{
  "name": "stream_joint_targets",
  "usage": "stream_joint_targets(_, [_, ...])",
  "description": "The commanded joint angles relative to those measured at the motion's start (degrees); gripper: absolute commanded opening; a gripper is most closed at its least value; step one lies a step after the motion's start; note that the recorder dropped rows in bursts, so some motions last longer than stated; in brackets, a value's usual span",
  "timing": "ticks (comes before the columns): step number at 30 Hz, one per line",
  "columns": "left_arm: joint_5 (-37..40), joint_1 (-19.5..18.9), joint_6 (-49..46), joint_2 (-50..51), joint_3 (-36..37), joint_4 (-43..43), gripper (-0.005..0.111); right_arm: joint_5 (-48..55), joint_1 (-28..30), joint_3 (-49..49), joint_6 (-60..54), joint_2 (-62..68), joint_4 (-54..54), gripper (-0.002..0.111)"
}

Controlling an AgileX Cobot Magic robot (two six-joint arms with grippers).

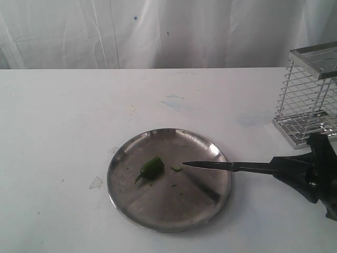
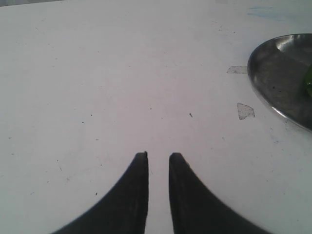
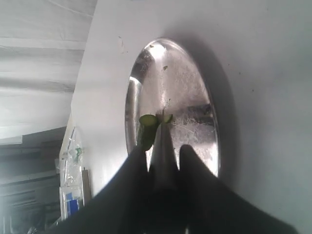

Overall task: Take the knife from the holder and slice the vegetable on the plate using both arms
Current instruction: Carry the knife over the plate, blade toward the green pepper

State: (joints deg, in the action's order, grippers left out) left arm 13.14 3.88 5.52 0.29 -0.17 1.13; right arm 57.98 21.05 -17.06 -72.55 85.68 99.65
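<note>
The steel plate [image 1: 174, 211] lies mid-table with the dark green vegetable [image 1: 152, 167] on its left half. A small pale green cut bit [image 1: 176, 169] rests just right of it. My right gripper [image 1: 277, 167] is shut on the black knife [image 1: 221, 165], which lies level over the plate with its tip beside the cut bit. The right wrist view shows the knife [image 3: 163, 141] clamped between the fingers, pointing at the vegetable [image 3: 147, 129]. My left gripper [image 2: 158, 157] hovers over bare table left of the plate [image 2: 278, 73], slightly open and holding nothing. The holder [image 1: 310, 100] stands at the far right.
White table surface surrounds the plate, with a white curtain behind. A small torn patch [image 1: 96, 183] marks the table left of the plate. The holder stands close behind my right arm.
</note>
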Motion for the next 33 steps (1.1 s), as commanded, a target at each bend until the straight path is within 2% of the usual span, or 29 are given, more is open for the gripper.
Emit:
stream_joint_targets(1, [0.2,0.3,0.0,-0.3,0.2,-0.7,0.022,5.8,0.0,-1.2,-3.6,5.3,0.3,0.000])
stream_joint_targets(9, [0.2,0.3,0.0,-0.3,0.2,-0.7,0.022,3.5,0.0,-2.4,-4.8,10.6,0.3,0.001])
stream_joint_targets(12, [0.2,0.3,0.0,-0.3,0.2,-0.7,0.022,3.5,0.0,-3.0,-4.8,11.5,0.3,0.010])
stream_joint_targets(19, [0.2,0.3,0.0,-0.3,0.2,-0.7,0.022,-1.1,0.0,-3.0,-4.8,13.8,0.3,0.040])
stream_joint_targets(22, [0.2,0.3,0.0,-0.3,0.2,-0.7,0.022,-2.5,0.0,-3.0,-4.8,13.9,0.3,0.045])
stream_joint_targets(29, [0.2,0.3,0.0,-0.3,0.2,-0.7,0.022,-5.5,0.0,-3.0,-4.8,13.9,0.3,0.048])
stream_joint_targets(33, [0.2,0.3,0.0,-0.3,0.2,-0.7,0.022,-6.5,0.0,-3.0,-4.8,13.9,0.3,0.058])
